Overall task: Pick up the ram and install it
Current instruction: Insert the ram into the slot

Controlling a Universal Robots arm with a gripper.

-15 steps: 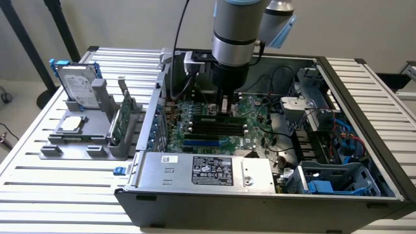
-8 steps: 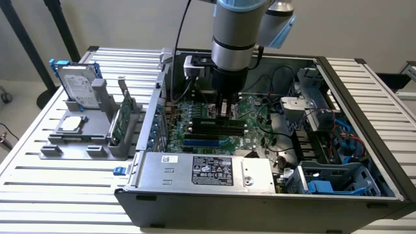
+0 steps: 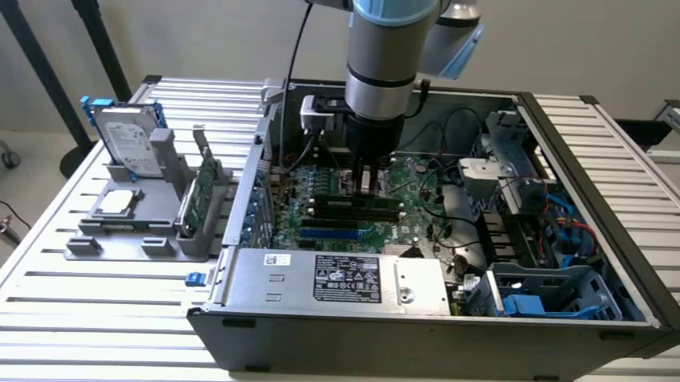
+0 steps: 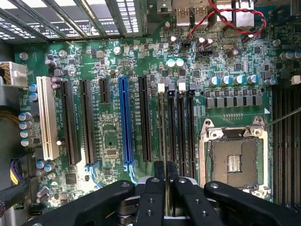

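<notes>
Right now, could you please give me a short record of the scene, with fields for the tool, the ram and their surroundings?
tool: the tool is shut on the ram, inside the open computer case
ram: gripped edge-on, in line with the black memory slots beside the empty CPU socket
seated: cannot tell
outside case: grey holder with a hard drive, on the exterior view's left

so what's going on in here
The arm's gripper is down inside the open pc case, shut on the ram. It holds the stick edge-on, lined up with the memory slots next to the empty cpu socket. I can't tell whether the ram is seated yet.
</notes>
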